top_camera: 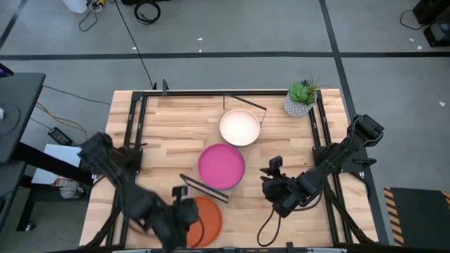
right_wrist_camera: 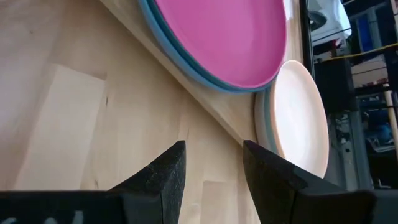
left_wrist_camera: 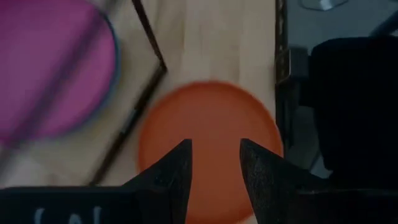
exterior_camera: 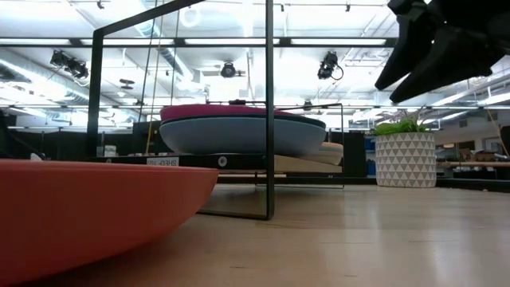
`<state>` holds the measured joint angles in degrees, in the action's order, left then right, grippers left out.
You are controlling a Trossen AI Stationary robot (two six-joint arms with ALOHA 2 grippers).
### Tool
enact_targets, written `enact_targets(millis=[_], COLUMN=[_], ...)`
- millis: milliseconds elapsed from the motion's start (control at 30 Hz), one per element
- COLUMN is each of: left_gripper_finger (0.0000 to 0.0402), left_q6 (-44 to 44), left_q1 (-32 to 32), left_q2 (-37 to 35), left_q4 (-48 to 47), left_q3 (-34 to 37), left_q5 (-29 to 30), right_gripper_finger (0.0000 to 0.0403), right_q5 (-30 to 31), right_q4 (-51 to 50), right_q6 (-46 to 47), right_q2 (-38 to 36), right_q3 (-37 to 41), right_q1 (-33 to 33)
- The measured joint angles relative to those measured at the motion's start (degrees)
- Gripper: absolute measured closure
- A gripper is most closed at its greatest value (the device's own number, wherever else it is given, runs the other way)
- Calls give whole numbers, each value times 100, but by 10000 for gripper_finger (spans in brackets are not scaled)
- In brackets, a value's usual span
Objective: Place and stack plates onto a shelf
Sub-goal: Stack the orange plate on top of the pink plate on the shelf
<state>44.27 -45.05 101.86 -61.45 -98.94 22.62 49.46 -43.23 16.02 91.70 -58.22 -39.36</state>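
Left wrist view: left pincer point(left_wrist_camera: 214, 163) spread above orange plate point(left_wrist_camera: 208, 124); no legible writing.

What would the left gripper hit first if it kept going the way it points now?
Most likely the orange plate: the left gripper, jaws open, points onto it in its wrist view, though its height above the plate is unclear.

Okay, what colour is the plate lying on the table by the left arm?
Orange: the flat round orange plate, clearest in the left wrist view.
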Motion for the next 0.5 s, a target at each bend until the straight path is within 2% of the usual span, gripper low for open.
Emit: enact_targets(millis=[100, 333, 500], left_gripper_finger=[260, 260, 260], left_q6=[518, 334, 826], left_q1=[-202, -339, -435], left_q2=[495, 1469, 1832], left_q4=[147, 954, 1254], left_q3=[0, 2, 2], left_q5=[-30, -564, -634], right_gripper_finger=[238, 238, 238], right_q5=[90, 650, 756], right_q4=[2, -4, 113], right_q6=[16, 183, 182], right_q2=[-4, -6, -8], right_q3=[79, 178, 178], right_q1=[0, 90, 222])
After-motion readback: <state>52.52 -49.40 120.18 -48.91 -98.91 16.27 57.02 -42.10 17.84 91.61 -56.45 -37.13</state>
